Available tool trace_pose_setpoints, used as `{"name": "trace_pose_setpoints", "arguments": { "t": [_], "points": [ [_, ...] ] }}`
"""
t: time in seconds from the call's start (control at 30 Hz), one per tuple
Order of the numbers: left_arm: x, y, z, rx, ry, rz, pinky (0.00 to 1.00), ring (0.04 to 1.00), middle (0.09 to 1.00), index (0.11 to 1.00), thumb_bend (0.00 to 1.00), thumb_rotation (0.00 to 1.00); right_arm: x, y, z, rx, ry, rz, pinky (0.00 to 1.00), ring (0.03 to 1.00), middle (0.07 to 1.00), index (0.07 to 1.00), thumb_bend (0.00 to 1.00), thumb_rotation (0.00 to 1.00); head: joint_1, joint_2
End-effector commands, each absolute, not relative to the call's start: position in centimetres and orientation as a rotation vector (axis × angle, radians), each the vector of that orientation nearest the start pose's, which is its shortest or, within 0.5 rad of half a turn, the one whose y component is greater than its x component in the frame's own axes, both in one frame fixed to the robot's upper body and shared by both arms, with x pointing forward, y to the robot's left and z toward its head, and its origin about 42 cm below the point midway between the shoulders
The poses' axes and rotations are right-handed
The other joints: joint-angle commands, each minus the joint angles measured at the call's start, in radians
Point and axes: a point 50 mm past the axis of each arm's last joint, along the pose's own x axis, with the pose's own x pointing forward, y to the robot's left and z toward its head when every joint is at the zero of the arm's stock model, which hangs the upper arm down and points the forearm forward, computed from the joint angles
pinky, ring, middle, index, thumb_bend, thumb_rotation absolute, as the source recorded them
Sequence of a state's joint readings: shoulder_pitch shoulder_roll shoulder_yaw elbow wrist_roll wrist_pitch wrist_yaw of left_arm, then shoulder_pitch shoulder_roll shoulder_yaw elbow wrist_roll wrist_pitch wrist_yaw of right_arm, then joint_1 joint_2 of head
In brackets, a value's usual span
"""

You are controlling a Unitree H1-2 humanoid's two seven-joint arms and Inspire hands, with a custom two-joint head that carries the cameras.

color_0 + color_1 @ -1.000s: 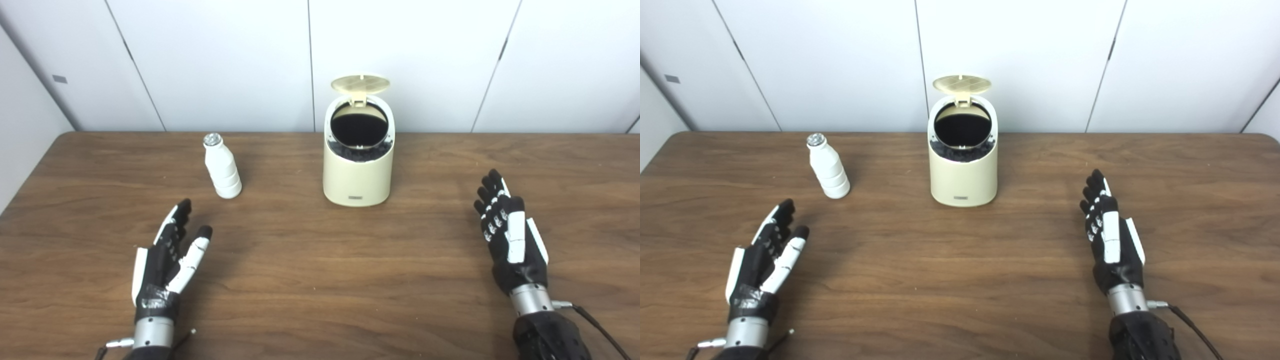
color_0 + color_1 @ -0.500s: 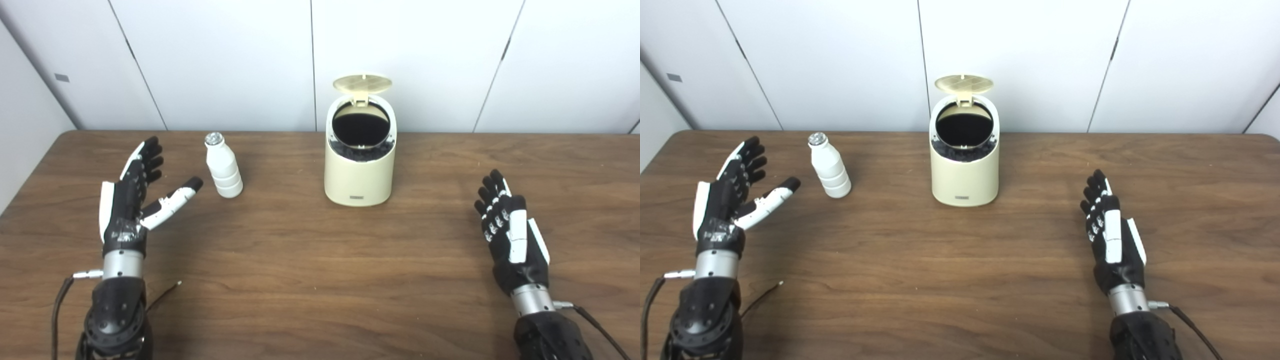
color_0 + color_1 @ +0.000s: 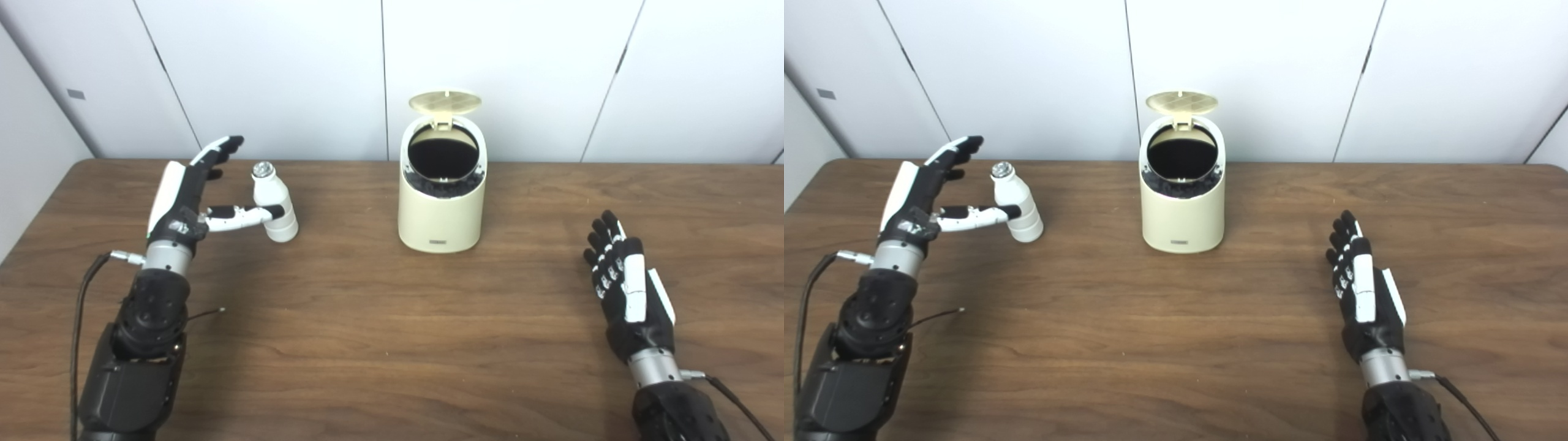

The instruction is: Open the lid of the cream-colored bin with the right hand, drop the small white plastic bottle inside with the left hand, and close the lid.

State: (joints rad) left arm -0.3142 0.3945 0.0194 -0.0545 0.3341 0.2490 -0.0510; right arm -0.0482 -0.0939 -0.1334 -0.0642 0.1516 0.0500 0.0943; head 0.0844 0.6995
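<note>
Nearest, the right hand (image 3: pixel 628 288) hovers above the table (image 3: pixel 380 343), fingers straight, holding nothing. Farther left, the left hand (image 3: pixel 193 196) is spread beside the upright bottle (image 3: pixel 274 202), thumb in front of it, not yet gripping. Likely light, smooth and tippy; grasp mid-body. Beyond, the bin (image 3: pixel 441 196) stands with lid (image 3: pixel 444 101) up.

The bin (image 3: pixel 441 208) interior is too dark to tell its contents
</note>
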Motion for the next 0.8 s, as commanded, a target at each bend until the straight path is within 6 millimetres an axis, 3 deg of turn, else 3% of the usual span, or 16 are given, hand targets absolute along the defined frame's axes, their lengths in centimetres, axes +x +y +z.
{"name": "trace_pose_setpoints", "arguments": {
  "t": [0.0, 0.2, 0.47, 0.77],
  "points": [
    [38.9, 32.7, 25.1, 0.79, -0.138, 0.089, 0.84, 0.922, 0.912, 0.902, 1.0, 0.24, 30.2, -27.1, 14.4, 0.043, -0.148, -0.013, 1.0, 1.0, 0.986, 0.987, 0.64, 1.0, 0.003, 0.0],
    [39.9, 32.5, 25.7, 0.842, -0.042, 0.042, 0.87, 0.979, 0.964, 0.949, 1.0, 0.27, 30.3, -27.1, 14.3, 0.047, -0.148, -0.012, 1.0, 1.0, 0.988, 0.988, 0.65, 1.0, 0.005, -0.002],
    [40.7, 32.7, 25.6, 0.875, -0.013, 0.042, 0.87, 0.979, 0.971, 0.967, 1.0, 0.29, 30.3, -27.1, 14.2, 0.047, -0.152, -0.01, 1.0, 1.0, 0.988, 0.988, 0.65, 1.0, 0.002, -0.001],
    [41.3, 33.0, 25.4, 0.889, 0.006, 0.039, 0.84, 0.922, 0.908, 0.927, 1.0, 0.26, 30.4, -26.9, 14.2, 0.053, -0.148, -0.016, 0.98, 0.994, 0.978, 0.984, 0.65, 1.0, -0.001, 0.001]
  ]
}}
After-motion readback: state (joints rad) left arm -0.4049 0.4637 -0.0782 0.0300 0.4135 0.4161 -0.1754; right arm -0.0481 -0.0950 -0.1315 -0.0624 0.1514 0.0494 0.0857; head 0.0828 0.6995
